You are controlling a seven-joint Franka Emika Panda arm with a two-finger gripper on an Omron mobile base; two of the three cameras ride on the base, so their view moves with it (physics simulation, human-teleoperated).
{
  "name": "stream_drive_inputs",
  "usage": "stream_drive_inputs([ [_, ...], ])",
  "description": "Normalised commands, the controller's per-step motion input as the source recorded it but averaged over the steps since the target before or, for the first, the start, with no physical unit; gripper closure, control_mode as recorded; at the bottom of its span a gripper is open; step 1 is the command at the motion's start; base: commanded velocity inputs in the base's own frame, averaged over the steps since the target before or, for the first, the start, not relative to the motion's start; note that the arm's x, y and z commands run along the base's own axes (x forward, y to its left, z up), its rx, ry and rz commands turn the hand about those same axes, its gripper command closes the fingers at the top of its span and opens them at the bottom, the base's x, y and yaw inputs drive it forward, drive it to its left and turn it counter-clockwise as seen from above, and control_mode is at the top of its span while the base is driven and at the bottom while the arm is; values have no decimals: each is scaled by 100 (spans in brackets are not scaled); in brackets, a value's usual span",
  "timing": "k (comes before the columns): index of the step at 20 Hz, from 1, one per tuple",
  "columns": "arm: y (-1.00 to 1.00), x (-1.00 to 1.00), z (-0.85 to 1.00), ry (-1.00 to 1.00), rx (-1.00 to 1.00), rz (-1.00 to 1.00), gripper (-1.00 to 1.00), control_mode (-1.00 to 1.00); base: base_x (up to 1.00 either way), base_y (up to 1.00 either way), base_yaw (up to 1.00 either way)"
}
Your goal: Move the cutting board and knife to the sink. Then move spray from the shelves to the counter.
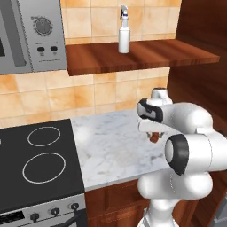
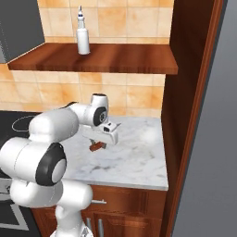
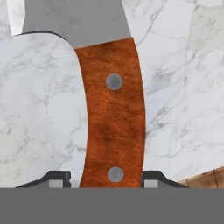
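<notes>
**A:** So the knife (image 3: 114, 118) is held up above the counter (image 1: 111, 150), near its right end, wooden handle running straight between the fingertips (image 3: 57, 179). Looks light and stiff to me, riveted handle is the obvious place to grab, not that slick blade.

**B:** Agreed. The gripper (image 3: 105, 181) is parted, one tip either side of the handle's lower end, close in. Can't tell if they're touching it. Spray (image 1: 124, 33) is up on the shelves (image 1: 142, 55).
</notes>
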Motion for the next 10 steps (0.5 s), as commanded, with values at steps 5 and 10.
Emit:
stream_drive_inputs([
  [5, -9, -32, 37, 0, 0, 0, 100, -100, 0, 0, 0],
  [10, -4, -36, 31, -2, 0, 0, 100, -100, 0, 0, 0],
])
